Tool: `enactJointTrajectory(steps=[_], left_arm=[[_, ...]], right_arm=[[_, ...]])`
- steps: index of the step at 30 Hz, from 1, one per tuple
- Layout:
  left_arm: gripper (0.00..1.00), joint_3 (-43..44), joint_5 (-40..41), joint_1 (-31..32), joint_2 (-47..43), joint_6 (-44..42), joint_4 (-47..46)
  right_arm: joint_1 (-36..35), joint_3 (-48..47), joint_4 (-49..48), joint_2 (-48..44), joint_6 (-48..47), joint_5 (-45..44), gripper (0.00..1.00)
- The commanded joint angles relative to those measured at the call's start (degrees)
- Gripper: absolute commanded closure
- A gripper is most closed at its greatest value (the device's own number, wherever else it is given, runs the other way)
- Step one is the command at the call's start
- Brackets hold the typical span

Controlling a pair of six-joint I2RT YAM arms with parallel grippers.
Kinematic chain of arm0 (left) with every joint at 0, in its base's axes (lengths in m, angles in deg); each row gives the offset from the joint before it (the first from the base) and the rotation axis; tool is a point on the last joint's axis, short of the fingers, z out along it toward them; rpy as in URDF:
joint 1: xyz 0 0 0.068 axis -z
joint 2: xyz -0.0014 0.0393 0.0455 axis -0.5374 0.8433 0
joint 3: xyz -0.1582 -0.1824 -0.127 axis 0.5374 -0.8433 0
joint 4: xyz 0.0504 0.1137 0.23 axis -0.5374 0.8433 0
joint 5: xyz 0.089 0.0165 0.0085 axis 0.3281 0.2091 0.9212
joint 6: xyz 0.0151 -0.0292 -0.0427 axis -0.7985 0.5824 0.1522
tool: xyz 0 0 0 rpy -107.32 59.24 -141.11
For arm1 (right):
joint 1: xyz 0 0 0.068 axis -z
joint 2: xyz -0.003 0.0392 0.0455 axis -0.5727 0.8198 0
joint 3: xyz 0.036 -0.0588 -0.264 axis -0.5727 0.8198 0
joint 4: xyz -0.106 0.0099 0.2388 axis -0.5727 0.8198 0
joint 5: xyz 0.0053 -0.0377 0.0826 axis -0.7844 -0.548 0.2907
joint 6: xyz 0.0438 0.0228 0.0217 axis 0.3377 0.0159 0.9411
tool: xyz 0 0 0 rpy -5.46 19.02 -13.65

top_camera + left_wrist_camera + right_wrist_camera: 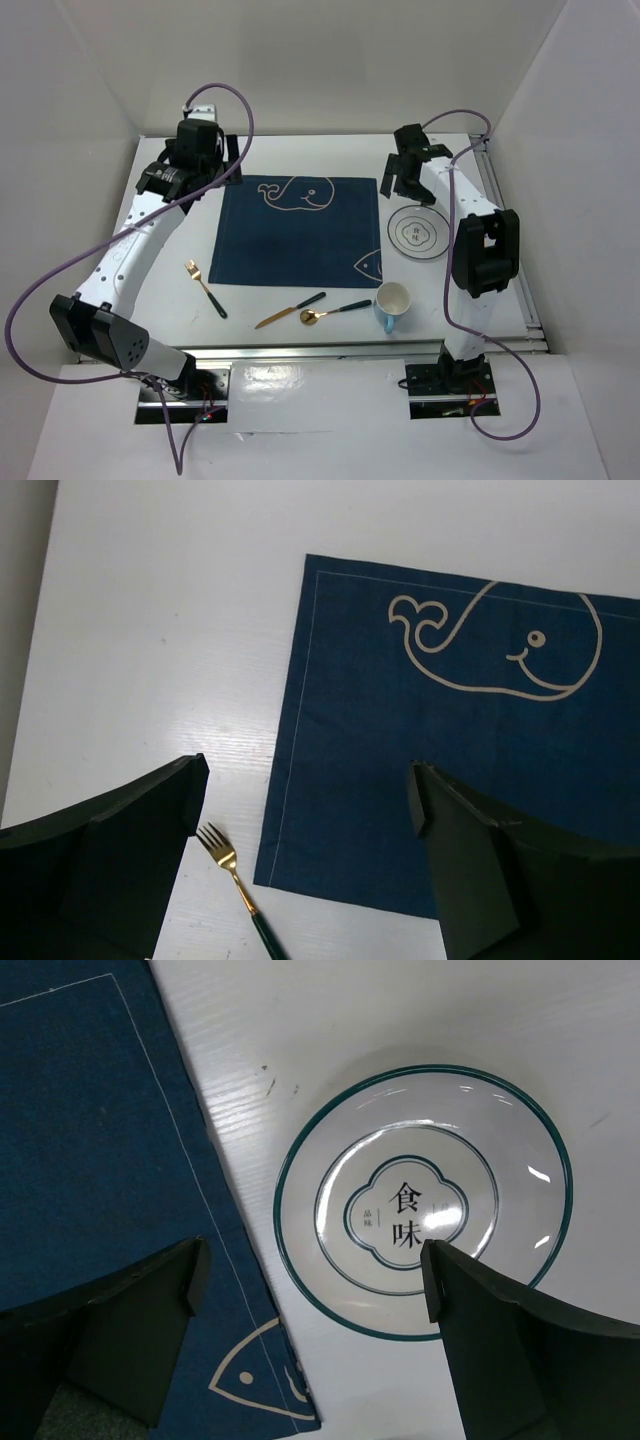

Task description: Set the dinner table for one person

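Risk, seen from above: the plate (pixel 417 233) lies flat on the table (pixel 330 155), just right of the mat (pixel 298 230), so its thin rim could slip a grasp. The left arm (pixel 140 240) and right arm (pixel 485 245) reach far forward. Left wrist: left gripper (pixel 305 780) spread, empty, over the mat's edge. Right wrist: right gripper (pixel 315 1255) spread, empty, pointing down over the plate.

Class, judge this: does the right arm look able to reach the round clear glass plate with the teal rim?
Probably yes: the right gripper hangs open over the glass plate, with nothing on it or between them.
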Motion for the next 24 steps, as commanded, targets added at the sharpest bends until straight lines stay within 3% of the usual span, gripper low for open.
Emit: enactJointTrajectory(steps=[1, 11, 16, 24], left_arm=[[0.0, 2.18, -3.49, 0.27, 0.85, 1.63, 2.39], [0.0, 0.07, -6.2, 0.27, 0.32, 4.44, 1.87], [0.06, -0.98, -7.52, 0.27, 2.07, 5.67, 3.62], [0.1, -12.13, -11.3, -0.86, 4.53, 14.54, 8.9]], right_arm=[[-1.25, 1.65, -3.01, -4.45, -0.83, 0.13, 0.0], [-1.26, 2.97, -4.86, -6.3, -1.44, 4.17, 0.0], [-1.26, 7.36, -7.93, -8.24, -2.05, 10.56, 0.0], [-4.34, 18.96, -12.5, -14.48, -3.29, 19.28, 0.0]])
